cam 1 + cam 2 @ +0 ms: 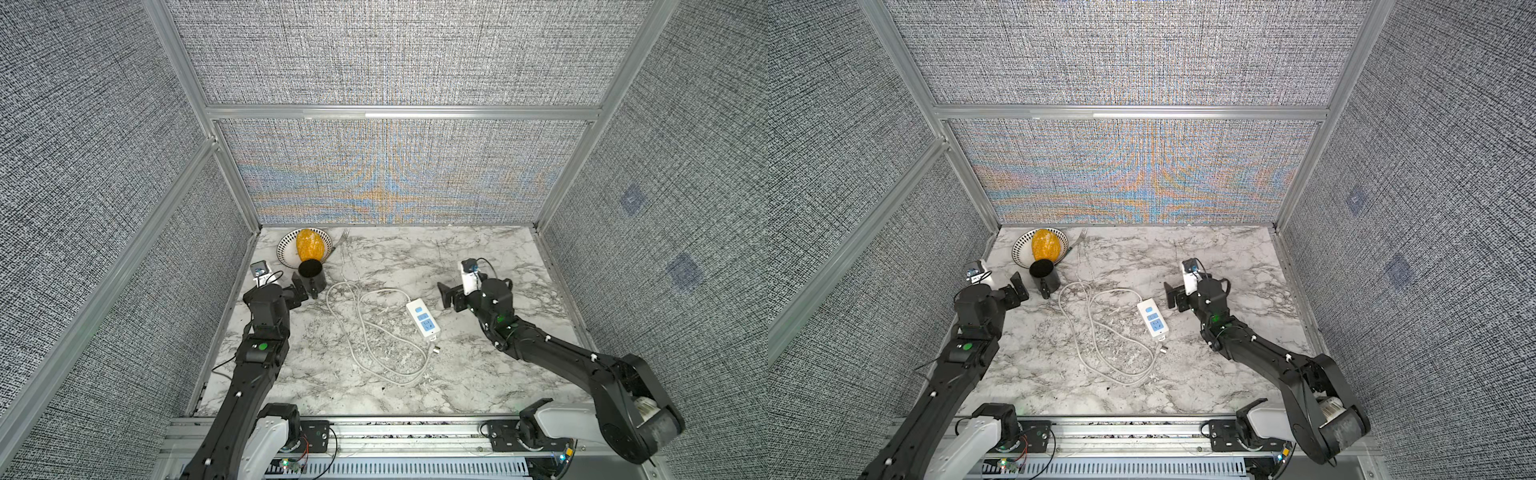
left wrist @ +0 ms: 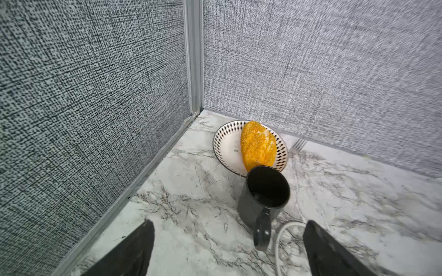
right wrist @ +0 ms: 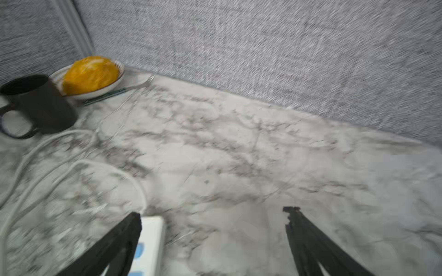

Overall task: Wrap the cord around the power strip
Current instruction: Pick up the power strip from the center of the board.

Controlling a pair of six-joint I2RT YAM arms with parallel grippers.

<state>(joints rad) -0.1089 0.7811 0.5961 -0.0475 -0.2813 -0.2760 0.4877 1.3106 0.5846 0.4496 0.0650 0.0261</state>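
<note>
Lying flat just right of centre in both top views, the power strip (image 1: 423, 316) (image 1: 1153, 318) rests socket-side up on the marble tabletop (image 1: 478, 382). The cord (image 1: 384, 290) sprawls in loose loops to its left, unwrapped. The right gripper (image 3: 213, 212), fingers spread wide, holds nothing and is just beside the strip. The left gripper (image 2: 228, 227), likewise wide and empty, faces the black mug (image 1: 311, 276).

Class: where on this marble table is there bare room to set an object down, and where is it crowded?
Free: the wide stretch of table between the back wall, fork and right gripper; also the front band nearer than the cord loops. Crowded: the far-left corner with plate, mug and left gripper, and the middle, where cord and power strip lie.
</note>
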